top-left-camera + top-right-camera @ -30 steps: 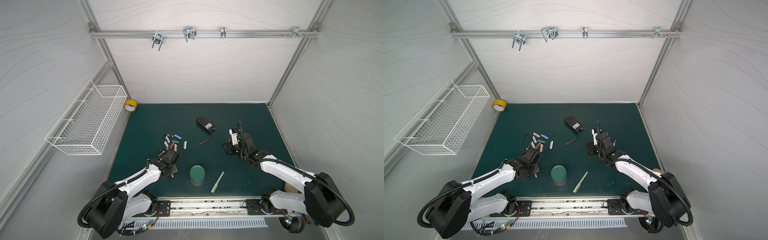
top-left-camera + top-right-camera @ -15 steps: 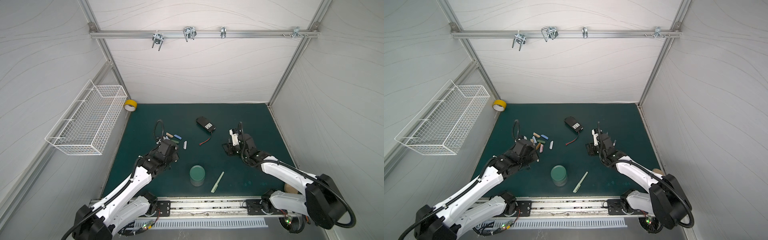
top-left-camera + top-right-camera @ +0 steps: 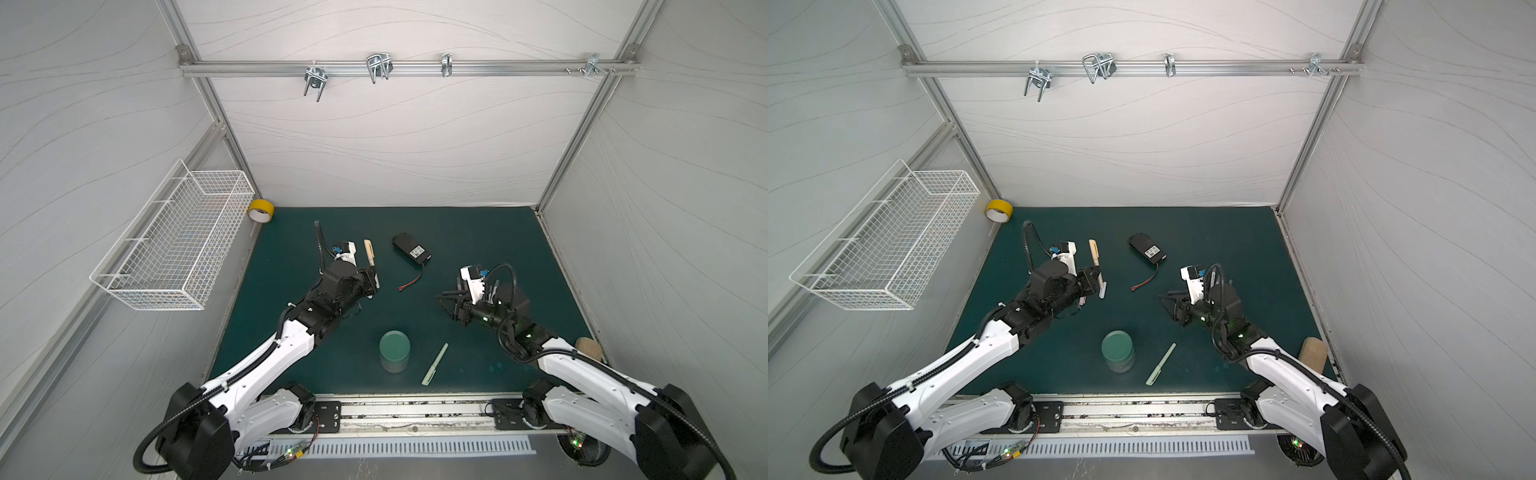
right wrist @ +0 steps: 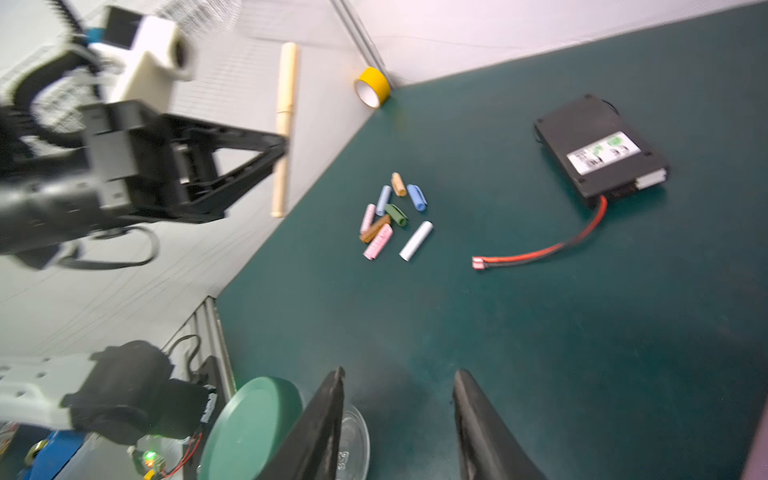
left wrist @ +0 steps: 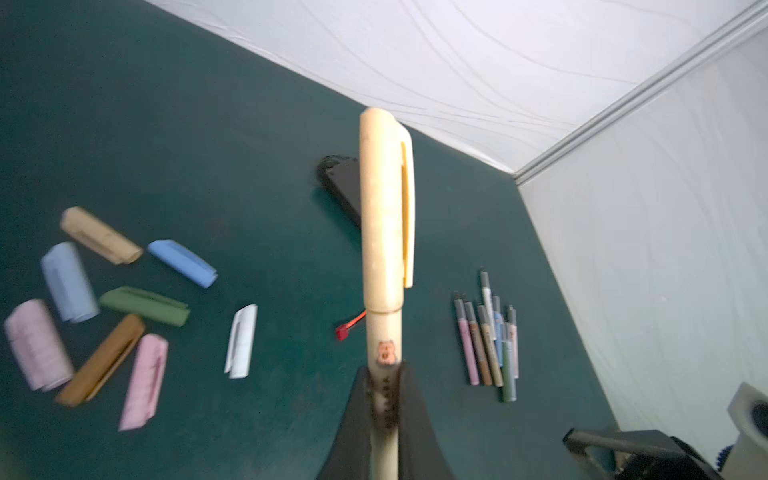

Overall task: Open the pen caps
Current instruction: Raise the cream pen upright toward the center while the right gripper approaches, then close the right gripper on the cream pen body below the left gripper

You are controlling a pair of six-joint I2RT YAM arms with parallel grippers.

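We are pinching a tan pen (image 3: 368, 253) low on its barrel with our left gripper (image 5: 384, 374), fingers closed tight on it, holding it above the mat (image 3: 478, 232) at eleven o'clock from centre in a top view. Its tan cap (image 5: 384, 199) is sitting fully on, pointing toward twelve o'clock. Our right gripper (image 4: 400, 371) is hovering at three o'clock, fingers apart, gripping nothing. Eight loose caps (image 4: 397, 215) are lying clustered on the mat; a pale green pen (image 3: 434, 363) is lying at five o'clock.

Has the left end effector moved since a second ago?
Yes: left end effector, shut on the tan pen, moved from the green-lidded jar toward the back wall.
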